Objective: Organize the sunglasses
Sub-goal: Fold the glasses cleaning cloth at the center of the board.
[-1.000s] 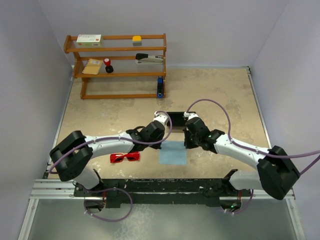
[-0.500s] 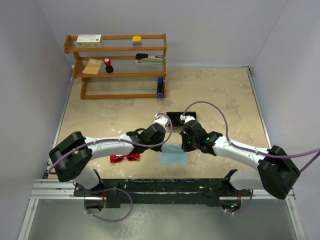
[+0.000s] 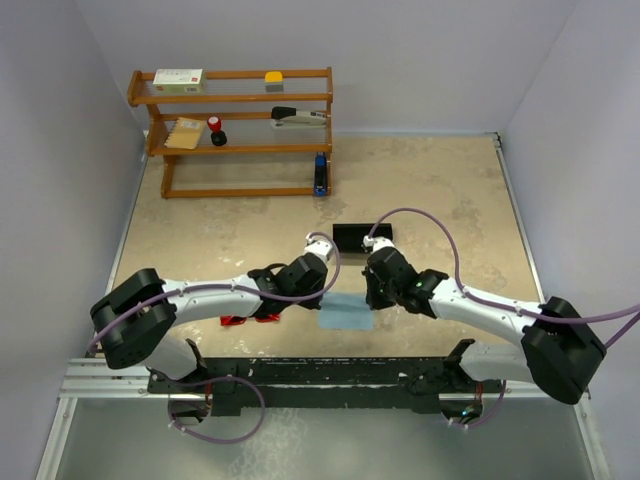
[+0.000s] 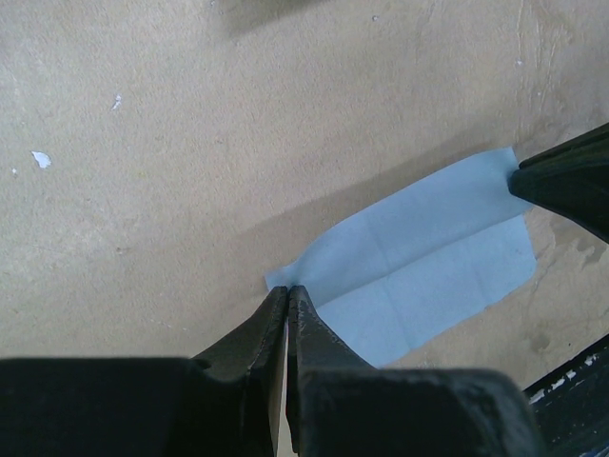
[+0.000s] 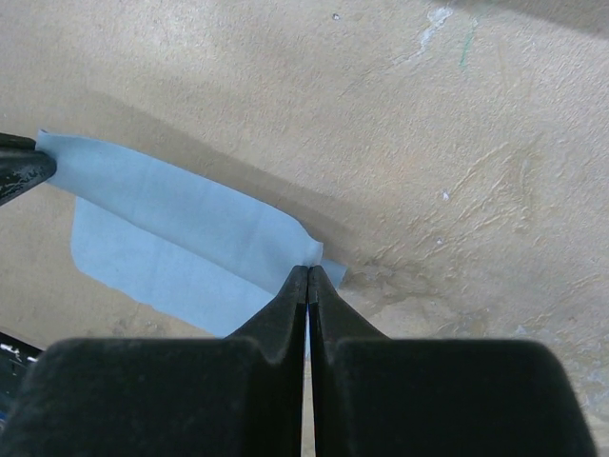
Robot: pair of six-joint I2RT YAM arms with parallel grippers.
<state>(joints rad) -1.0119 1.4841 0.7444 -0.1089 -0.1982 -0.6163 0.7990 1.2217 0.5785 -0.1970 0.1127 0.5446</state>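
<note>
The red sunglasses (image 3: 238, 321) lie at the near left of the table, mostly hidden under my left arm. A light blue cloth (image 3: 347, 314) lies in the near middle. Its far edge is lifted and drawn back over the rest of it. My left gripper (image 4: 287, 288) is shut on the cloth's (image 4: 428, 257) far left corner. My right gripper (image 5: 308, 268) is shut on the far right corner of the cloth (image 5: 181, 228). From above, the left gripper (image 3: 325, 291) and right gripper (image 3: 372, 296) stand side by side over the cloth. The black case (image 3: 362, 236) lies just beyond them.
A wooden shelf rack (image 3: 235, 130) stands at the far left with a box, a stapler and small items on it. A blue object (image 3: 320, 172) stands at the rack's right foot. Walls close in the table on the left, the back and the right.
Both grippers have moved toward the near edge, pulling the cloth's far edge with them. The black case now lies mostly uncovered. My left arm now hides most of the sunglasses.
</note>
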